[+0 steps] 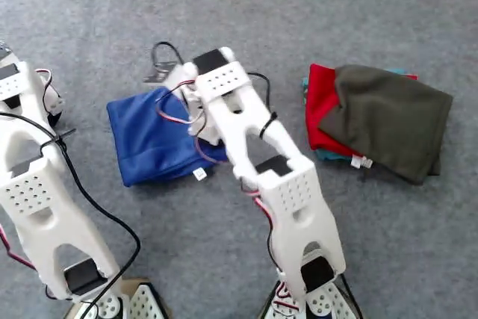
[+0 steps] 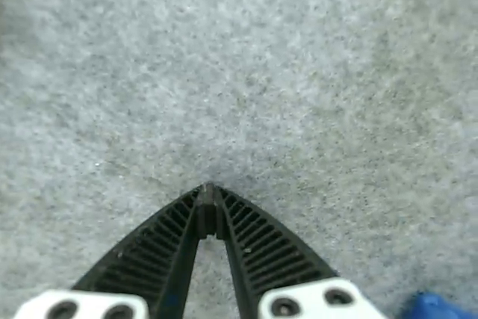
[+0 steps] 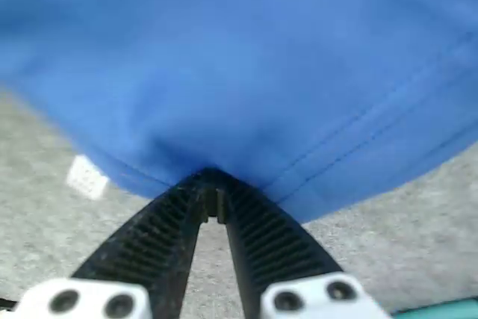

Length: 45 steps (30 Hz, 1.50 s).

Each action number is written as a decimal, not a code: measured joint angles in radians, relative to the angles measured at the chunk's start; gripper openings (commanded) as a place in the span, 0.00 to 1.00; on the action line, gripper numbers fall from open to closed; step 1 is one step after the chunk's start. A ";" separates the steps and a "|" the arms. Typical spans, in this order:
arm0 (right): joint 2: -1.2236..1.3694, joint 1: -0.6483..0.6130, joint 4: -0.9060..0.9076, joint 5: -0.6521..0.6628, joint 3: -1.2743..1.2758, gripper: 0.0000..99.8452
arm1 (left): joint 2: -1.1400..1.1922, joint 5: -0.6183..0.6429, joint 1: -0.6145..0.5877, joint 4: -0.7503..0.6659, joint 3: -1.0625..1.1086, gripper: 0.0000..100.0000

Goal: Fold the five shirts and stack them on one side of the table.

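Closest to my left lens is my left gripper [image 2: 209, 192], its black ribbed jaws clenched tip to tip on nothing, poised over the speckled grey felt table cover [image 2: 246, 57]. A sliver of the folded blue cotton shirt [image 2: 435, 308] shows at the corner of that view.

On my right wrist, my right gripper [image 3: 211, 178] is also pressed closed, with its tips right at the hem of the blue shirt [image 3: 246, 57]. I cannot tell whether any cloth is caught between them. This view gives me the double stitching along the hem and a small white tag [image 3: 87, 177] at the edge, lying on the felt.

From the high view I get the wider layout. The blue shirt [image 1: 149, 147] lies folded near the table's middle, partly under my right arm. Well apart from it, on the right side, sits a stack: a folded olive-grey shirt [image 1: 388, 121] on top, a red shirt [image 1: 321, 106] under it, and a teal shirt [image 1: 330, 156] peeking out below.
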 measured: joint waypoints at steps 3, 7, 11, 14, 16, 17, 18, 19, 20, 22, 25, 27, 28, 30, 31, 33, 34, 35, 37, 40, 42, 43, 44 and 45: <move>0.055 0.038 0.000 -0.003 0.000 0.01 | 0.000 0.000 0.000 0.000 0.000 0.03; 0.066 0.057 0.015 0.000 -0.064 0.01 | 0.000 0.000 0.002 0.000 0.000 0.03; 0.057 0.044 0.061 -0.031 -0.196 0.01 | 0.000 0.000 0.032 -0.026 0.000 0.03; 0.011 0.038 0.066 -0.040 -0.255 0.01 | 0.000 0.000 0.069 -0.020 0.000 0.03; -0.034 0.038 0.066 -0.041 -0.285 0.01 | 0.000 -0.002 0.083 0.023 -0.021 0.03; -0.054 0.038 0.066 -0.041 -0.296 0.01 | -0.005 -0.005 0.086 0.055 -0.043 0.03; -0.074 0.043 0.066 -0.041 -0.301 0.01 | -0.014 -0.006 0.087 0.094 -0.069 0.03; -0.092 0.051 0.066 -0.044 -0.302 0.01 | -0.028 -0.008 0.087 0.127 -0.095 0.03; -0.109 0.061 0.066 -0.044 -0.302 0.01 | -0.043 -0.008 0.087 0.158 -0.123 0.03; -0.132 0.084 0.066 -0.044 -0.302 0.01 | -0.068 -0.008 0.087 0.212 -0.172 0.03; -0.138 0.086 0.038 -0.044 -0.308 0.01 | -0.084 -0.008 0.124 0.296 -0.216 0.03; -0.138 0.080 -0.028 -0.046 -0.308 0.01 | -0.084 -0.008 0.181 0.341 -0.221 0.03; -0.138 0.080 -0.074 -0.048 -0.308 0.01 | -0.084 -0.008 0.212 0.359 -0.221 0.03; -0.129 0.080 -0.181 -0.051 -0.307 0.01 | -0.084 -0.008 0.273 0.377 -0.221 0.03; -0.114 0.081 -0.238 -0.051 -0.304 0.01 | -0.084 -0.008 0.298 0.377 -0.221 0.03; -0.061 0.086 -0.339 -0.051 -0.302 0.01 | -0.077 -0.009 0.327 0.356 -0.196 0.03; -0.034 0.089 -0.368 -0.051 -0.302 0.01 | -0.064 -0.009 0.331 0.336 -0.180 0.03; -0.005 0.094 -0.387 -0.051 -0.302 0.01 | -0.046 -0.008 0.331 0.318 -0.166 0.03; 0.057 0.095 -0.402 -0.051 -0.302 0.01 | -0.006 -0.008 0.328 0.287 -0.153 0.03; 0.146 0.091 -0.411 -0.051 -0.316 0.01 | 0.046 -0.008 0.328 0.252 -0.155 0.03; 0.203 0.092 -0.411 -0.051 -0.336 0.01 | 0.087 -0.008 0.328 0.227 -0.155 0.03; 0.229 0.095 -0.411 -0.051 -0.347 0.01 | 0.101 -0.008 0.327 0.222 -0.157 0.03; 0.250 0.098 -0.411 -0.051 -0.358 0.01 | 0.112 -0.008 0.327 0.219 -0.160 0.03; 0.267 0.104 -0.411 -0.052 -0.373 0.01 | 0.123 -0.008 0.327 0.219 -0.166 0.03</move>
